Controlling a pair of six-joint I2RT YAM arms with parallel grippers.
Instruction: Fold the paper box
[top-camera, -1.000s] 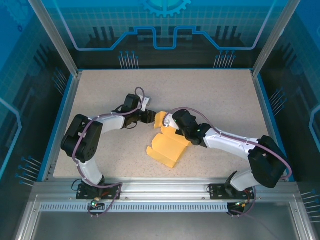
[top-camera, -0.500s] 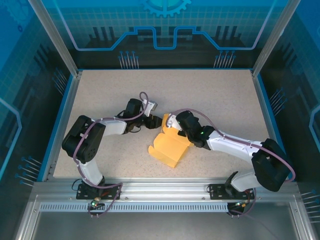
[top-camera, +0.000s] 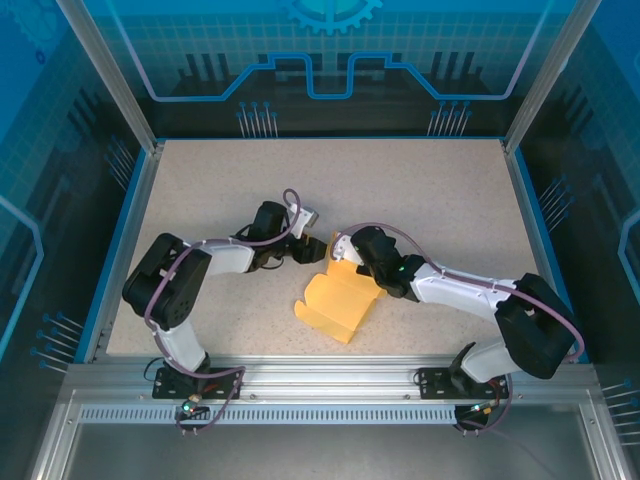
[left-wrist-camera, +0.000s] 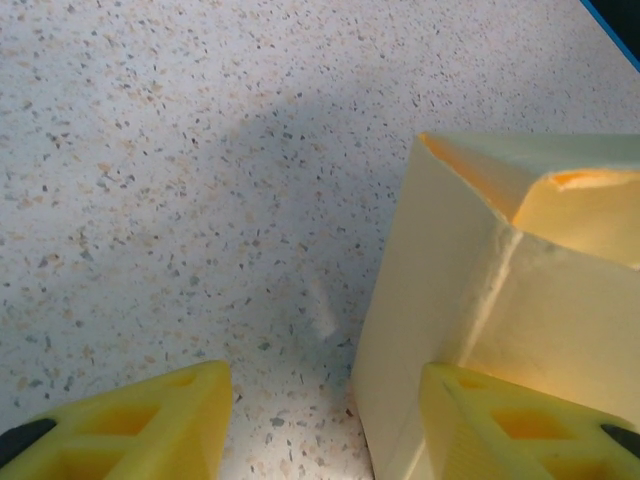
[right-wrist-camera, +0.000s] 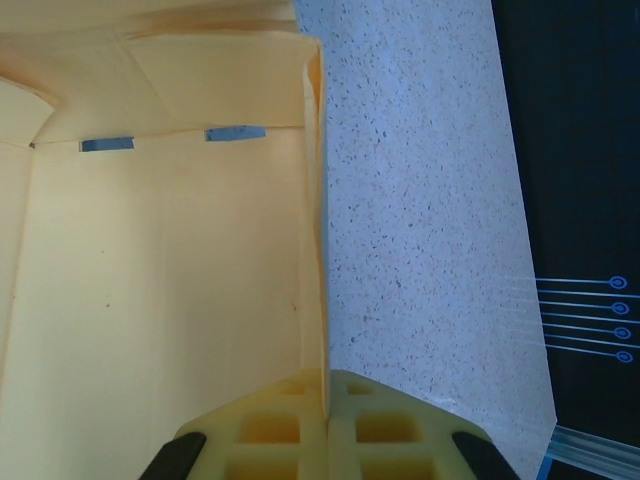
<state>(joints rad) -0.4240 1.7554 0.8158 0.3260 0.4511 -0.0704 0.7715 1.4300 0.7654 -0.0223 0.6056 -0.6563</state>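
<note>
The pale yellow paper box (top-camera: 338, 300) lies partly folded on the speckled table, just in front of both grippers. My right gripper (top-camera: 347, 252) is shut on a thin upright side wall of the box (right-wrist-camera: 160, 300), and the wall's edge runs up from between its fingertips (right-wrist-camera: 325, 400). My left gripper (top-camera: 312, 248) is open at the box's far left corner. In the left wrist view one finger (left-wrist-camera: 130, 425) is over bare table. The other finger (left-wrist-camera: 510, 425) lies against the box's raised wall (left-wrist-camera: 430, 290).
The speckled tabletop (top-camera: 420, 190) has free room behind and to both sides of the box. A blue rim (top-camera: 528, 230) borders the table, with metal posts at the corners. In the right wrist view the table's edge (right-wrist-camera: 520, 230) drops off to the right.
My left gripper has slid right and toward the box's corner. The box's raised far flap is still up and the box has shifted slightly nearer. My right gripper has stayed shut on the wall.
</note>
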